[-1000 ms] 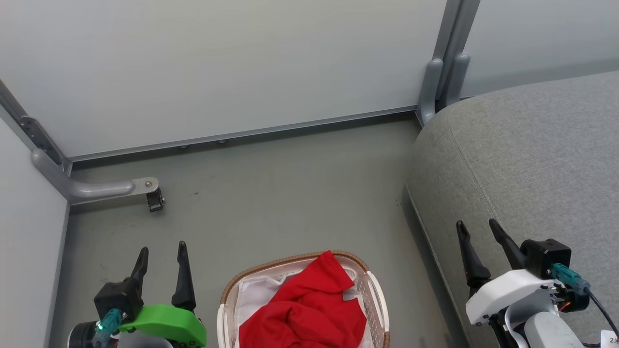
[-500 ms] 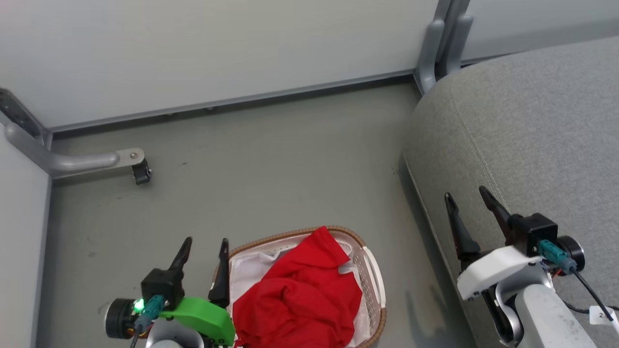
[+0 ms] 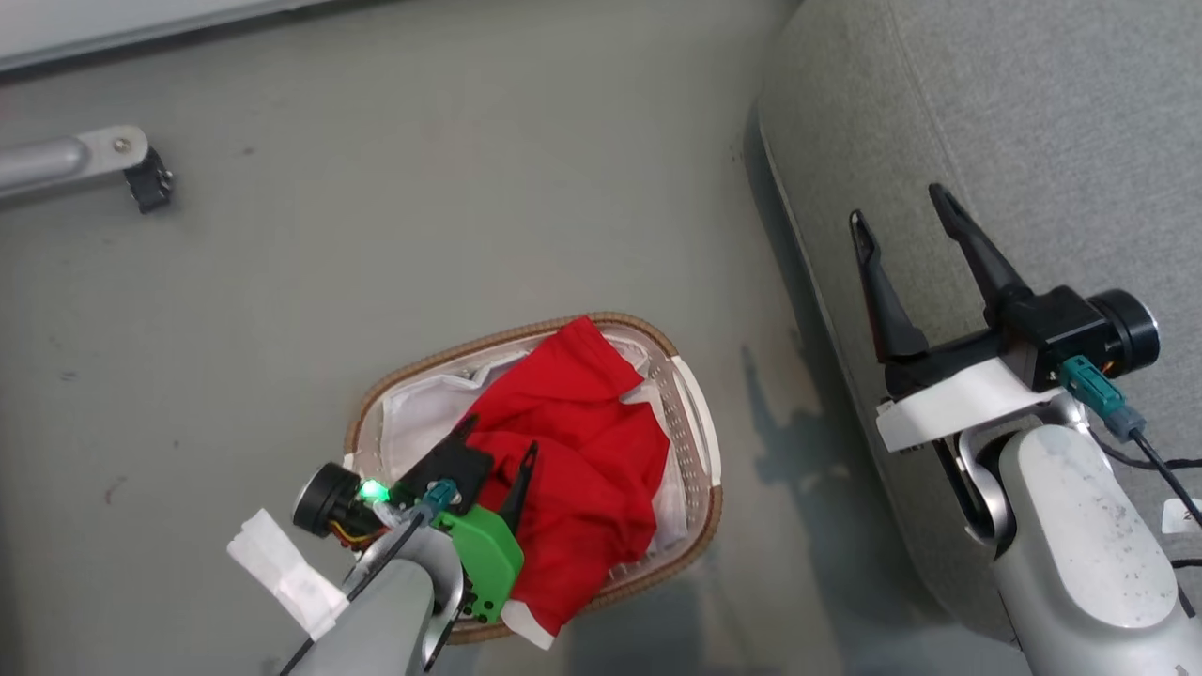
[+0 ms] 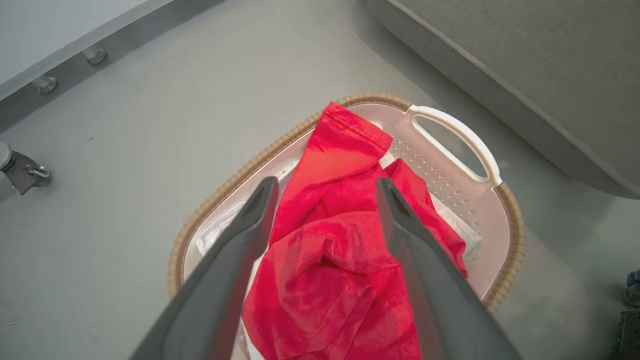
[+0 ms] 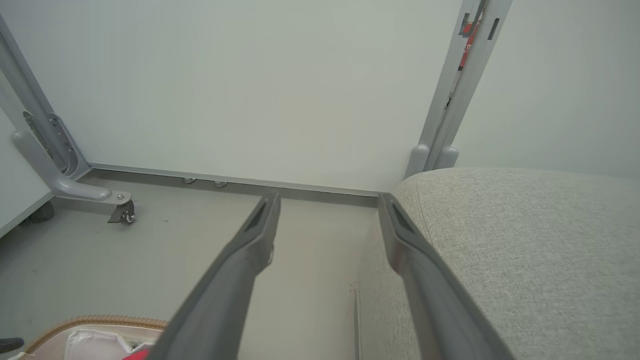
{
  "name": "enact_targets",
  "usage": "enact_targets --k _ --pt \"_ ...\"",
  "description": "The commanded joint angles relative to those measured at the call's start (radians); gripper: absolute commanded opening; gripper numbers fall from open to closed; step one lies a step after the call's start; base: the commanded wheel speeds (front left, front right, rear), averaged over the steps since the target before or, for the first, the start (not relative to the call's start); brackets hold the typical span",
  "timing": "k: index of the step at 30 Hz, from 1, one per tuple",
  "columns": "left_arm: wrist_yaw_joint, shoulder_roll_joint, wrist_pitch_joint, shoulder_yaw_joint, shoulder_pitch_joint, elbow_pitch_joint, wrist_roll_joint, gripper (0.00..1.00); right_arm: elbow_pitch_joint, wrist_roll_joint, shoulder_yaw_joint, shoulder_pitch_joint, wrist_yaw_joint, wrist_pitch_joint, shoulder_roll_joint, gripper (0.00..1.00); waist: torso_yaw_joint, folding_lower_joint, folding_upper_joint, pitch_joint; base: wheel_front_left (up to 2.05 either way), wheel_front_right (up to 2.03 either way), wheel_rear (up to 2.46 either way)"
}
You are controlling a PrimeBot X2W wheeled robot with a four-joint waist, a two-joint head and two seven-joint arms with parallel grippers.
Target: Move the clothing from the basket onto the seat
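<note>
Fingers [image 4: 237, 250] are held wide on left gripper [image 4: 326, 181] and right gripper [image 3: 897, 204] alike, clothing [image 4: 325, 250] seen ungripped in the basket [image 4: 370, 97], nothing yet laid on the seat [image 3: 1033, 94]

The left fingers [image 3: 522, 479] are long, dark and pointed, set on a black block [image 3: 451, 465] under a bright green cover [image 3: 486, 561], with a small green light [image 3: 374, 490] glowing beside it. The right fingers [image 3: 977, 246] look the same but carry a white cover [image 3: 948, 408], a teal plug [image 3: 1089, 387] trailing a black cable [image 3: 1157, 467], and a pale grey, speckled forearm [image 3: 1089, 563].
</note>
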Motion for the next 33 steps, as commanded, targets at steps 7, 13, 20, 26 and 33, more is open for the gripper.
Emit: enact_targets --k 7,13,20,26,33 --pt "-0.003 0.02 -0.019 -0.057 -0.182 0.193 0.051 1.0 -0.091 -0.066 0.029 -0.086 -0.001 -0.018 -0.009 1.0 -0.107 -0.0002 -0.0001 0.306 0.0 0.0 0.0" --pt "0.015 0.036 -0.012 -0.095 -0.26 0.346 0.079 1.0 -0.187 -0.021 0.063 -0.105 -0.001 -0.018 -0.012 1.0 -0.118 -0.0002 -0.0001 0.359 0.0 0.0 0.0" --pt "0.024 0.035 -0.009 -0.079 -0.301 0.409 0.046 1.0 -0.214 -0.029 0.073 -0.109 -0.001 -0.018 -0.02 1.0 -0.117 -0.0002 -0.0001 0.374 0.0 0.0 0.0" --pt "0.015 0.022 -0.018 -0.068 -0.281 0.414 0.007 0.0 -0.191 -0.025 0.079 -0.093 -0.001 -0.018 -0.017 1.0 -0.106 -0.0002 -0.0001 0.322 0.0 0.0 0.0" --pt "0.028 0.012 -0.016 -0.019 -0.169 0.285 -0.065 0.0 -0.145 -0.015 0.098 -0.057 -0.001 -0.018 -0.011 1.0 -0.084 -0.0002 -0.0001 0.182 0.0 0.0 0.0"
